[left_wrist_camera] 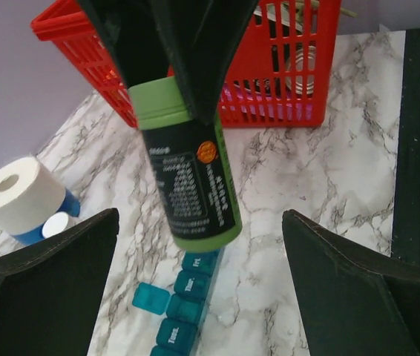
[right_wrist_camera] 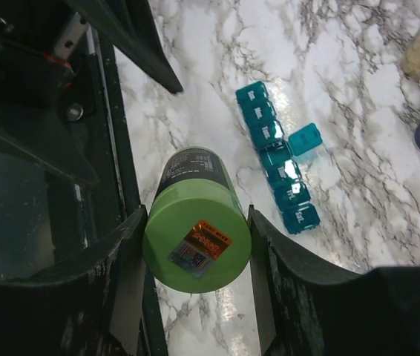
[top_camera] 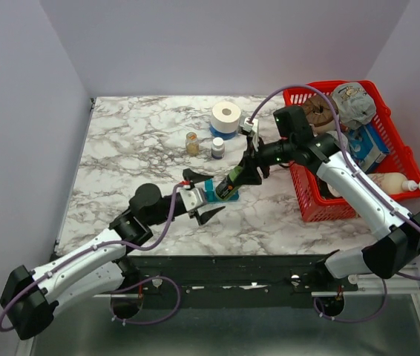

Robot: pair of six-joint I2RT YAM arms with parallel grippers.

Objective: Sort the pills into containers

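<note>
**Sorting barely begun: bottle poised, no pills visible yet**

Nearest, the left gripper [top_camera: 216,195] holds its jaws wide apart, high above the teal pill organizer [right_wrist_camera: 277,167]. The organizer lies on the marble table [top_camera: 121,148], near the front middle. It is a strip of small square compartments with one lid flipped open and the others shut, and no pills show. Also high above it, the right gripper [top_camera: 241,175] is clamped on a tilted green-and-black bottle [left_wrist_camera: 191,185]. All the sorting appears still to do.

Grey-veined marble tabletop [top_camera: 136,148]; plain lavender walls [top_camera: 217,44] behind tabletop and both sides; grey metal surface [top_camera: 232,330] below its near edge; even light.
</note>
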